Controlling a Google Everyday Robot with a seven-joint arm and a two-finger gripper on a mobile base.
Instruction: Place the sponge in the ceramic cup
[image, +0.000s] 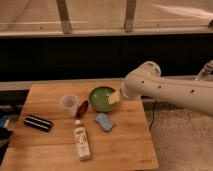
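The light-blue sponge (104, 121) lies flat on the wooden table (50, 150), just in front of the green bowl (101, 98). To the bowl's left stands the pale ceramic cup (69, 104), upright and with nothing in it that I can see. My gripper (115, 97) hangs at the bowl's right rim, at the end of the white arm reaching in from the right. It is behind and to the right of the sponge, apart from it.
A small dark red object (82, 108) lies between cup and bowl. A white bottle (81, 142) lies on its side near the front. A black-and-white striped block (38, 123) sits at the left. The table's right edge drops to speckled floor.
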